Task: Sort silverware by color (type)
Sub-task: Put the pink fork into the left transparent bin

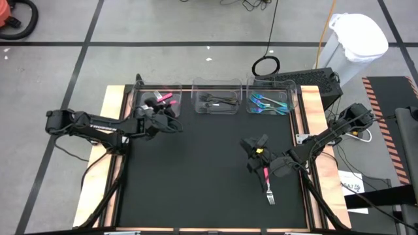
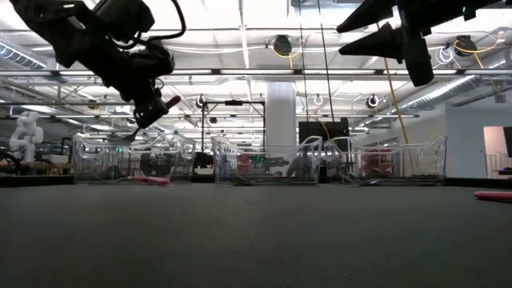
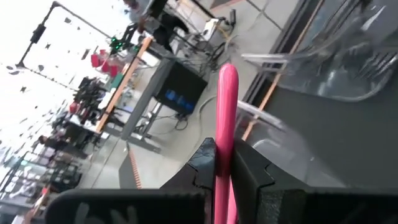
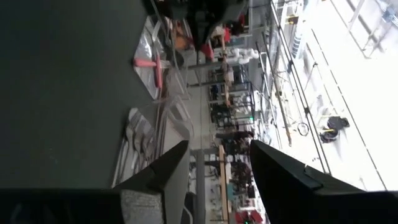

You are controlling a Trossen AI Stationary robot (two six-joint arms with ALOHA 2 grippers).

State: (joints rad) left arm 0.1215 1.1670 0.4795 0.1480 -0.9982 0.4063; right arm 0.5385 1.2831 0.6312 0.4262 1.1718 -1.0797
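Note:
My left gripper hovers over the left clear bin, shut on a pink-handled utensil. That utensil also shows in the low view and the left wrist view. Another pink piece lies in that bin. Black utensils lie in the middle bin and teal ones in the right bin. A pink-handled fork lies flat on the mat, under the right arm. My right gripper is open above the mat, and the right wrist view shows nothing between its fingers. My left gripper pinches the utensil's pink handle between its two fingers. The handle's rounded free end sticks out beyond the fingertips. The utensil is lifted clear and tilted above the left bin, as the low view shows.
Three clear bins stand in a row along the black mat's far edge. The mat is bare between the arms and toward the near edge. A white bag-lined can and dark equipment stand beyond the table's far right corner.

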